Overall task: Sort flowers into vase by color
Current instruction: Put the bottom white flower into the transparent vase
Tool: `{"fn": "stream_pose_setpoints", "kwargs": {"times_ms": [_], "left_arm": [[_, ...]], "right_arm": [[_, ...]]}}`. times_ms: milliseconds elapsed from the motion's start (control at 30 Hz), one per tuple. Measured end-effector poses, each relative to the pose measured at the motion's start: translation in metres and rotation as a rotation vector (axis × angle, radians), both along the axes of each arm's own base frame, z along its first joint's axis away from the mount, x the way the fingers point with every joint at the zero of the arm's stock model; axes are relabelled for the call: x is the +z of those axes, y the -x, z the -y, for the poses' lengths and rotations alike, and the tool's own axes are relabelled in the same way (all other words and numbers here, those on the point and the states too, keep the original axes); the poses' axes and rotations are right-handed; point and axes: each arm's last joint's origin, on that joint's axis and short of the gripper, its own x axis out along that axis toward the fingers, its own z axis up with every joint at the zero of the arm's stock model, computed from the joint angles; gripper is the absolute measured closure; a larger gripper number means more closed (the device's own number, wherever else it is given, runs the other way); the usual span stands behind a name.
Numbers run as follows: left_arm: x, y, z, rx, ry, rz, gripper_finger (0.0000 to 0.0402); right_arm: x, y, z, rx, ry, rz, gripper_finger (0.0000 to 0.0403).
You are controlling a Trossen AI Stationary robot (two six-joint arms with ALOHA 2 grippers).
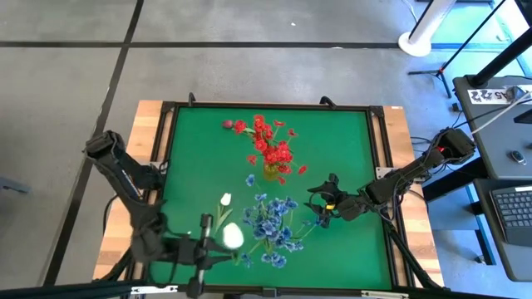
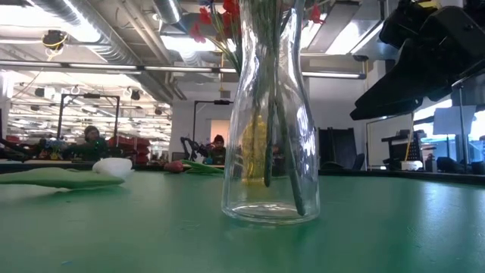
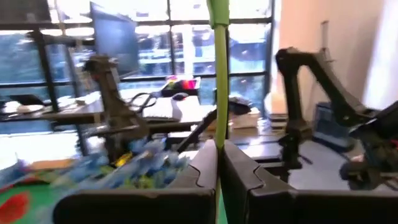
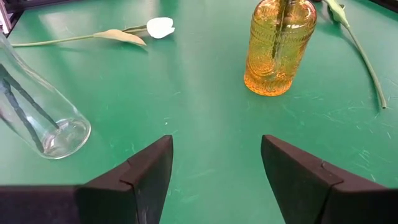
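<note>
My left gripper [image 1: 208, 247] is near the table's front left and is shut on the green stem [image 3: 219, 93] of a white tulip, whose bloom [image 1: 233, 237] shows beside it. My right gripper [image 1: 320, 205] is open and empty to the right of a clear glass vase [image 2: 269, 129], which holds blue sprays [image 1: 271, 224]. Red sprays [image 1: 270, 145] stand in an amber vase [image 4: 280, 46]. A second white tulip [image 1: 224, 199] lies flat on the mat. A dark pink bud [image 1: 227, 124] lies at the far left. My left gripper pinches the tulip's thin stem [image 3: 219, 134] between its two fingers [image 3: 193, 171]. The fingers come level from the table's left and lie across the stem. The stem rises upright above the fingers. The bloom is out of the wrist view.
The green mat [image 1: 349, 133] is set in a black frame on a wooden table. The lying tulip also shows in the low view [image 2: 114, 167] and the right wrist view [image 4: 160, 27]. A loose stem [image 4: 364, 59] lies beside the amber vase. Bare mat lies at the far right.
</note>
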Motion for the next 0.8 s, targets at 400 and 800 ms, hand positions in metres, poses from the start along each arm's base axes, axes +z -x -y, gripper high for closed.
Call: {"fn": "stream_pose_setpoints", "kwargs": {"times_ms": [400, 800], "left_arm": [[-0.042, -0.056, -0.005, -0.054, -0.039, 0.028, 0.0401], [-0.072, -0.093, -0.027, 0.111, -0.111, 0.007, 0.0401]], "right_arm": [[0.000, 0.000, 0.000, 0.005, -0.007, -0.001, 0.0160], [0.000, 0.000, 0.000, 0.003, -0.011, 0.000, 0.0160]]}}
